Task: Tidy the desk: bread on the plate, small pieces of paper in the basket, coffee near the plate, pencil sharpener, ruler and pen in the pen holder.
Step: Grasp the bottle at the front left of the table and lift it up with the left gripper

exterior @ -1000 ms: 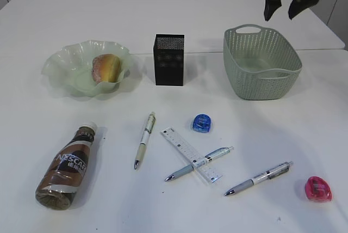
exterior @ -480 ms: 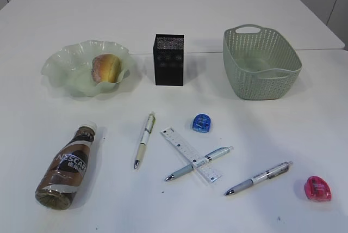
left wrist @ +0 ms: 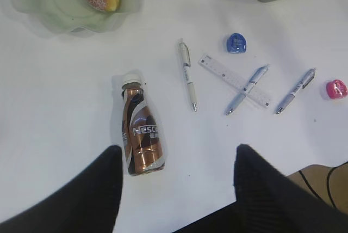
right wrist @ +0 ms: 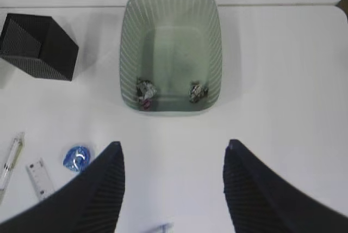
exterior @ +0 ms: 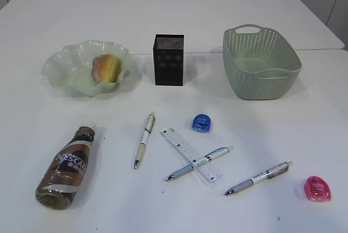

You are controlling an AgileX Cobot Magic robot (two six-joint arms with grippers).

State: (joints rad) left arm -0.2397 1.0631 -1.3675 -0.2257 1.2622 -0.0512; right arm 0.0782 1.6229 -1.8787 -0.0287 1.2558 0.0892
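The bread point(exterior: 106, 68) lies in the wavy green plate point(exterior: 57, 69). The coffee point(exterior: 68, 165) lies on its side at the front left of the desk point(exterior: 174, 20). Three pens point(exterior: 144, 139) point(exterior: 198, 163) point(exterior: 259, 178), the ruler point(exterior: 190, 154), a blue pencil sharpener point(exterior: 201, 123) and a pink one point(exterior: 318, 188) are scattered at the front. The pen holder point(exterior: 169, 60) stands mid-table, the basket point(exterior: 261, 64) to its right with two crumpled papers point(right wrist: 145, 91) inside. My left gripper point(left wrist: 178, 150) hangs open high above the coffee point(left wrist: 141, 135). My right gripper point(right wrist: 173, 145) hangs open above the desk in front of the basket point(right wrist: 171, 48).
A seam point(exterior: 326, 49) crosses the desk behind the basket. The desk's near edge and a brown floor patch point(left wrist: 315, 181) show in the left wrist view. Neither arm shows in the exterior view.
The right arm, seen a second ago at the upper right of the exterior view, has risen out of that frame. Nothing on the desk has moved.
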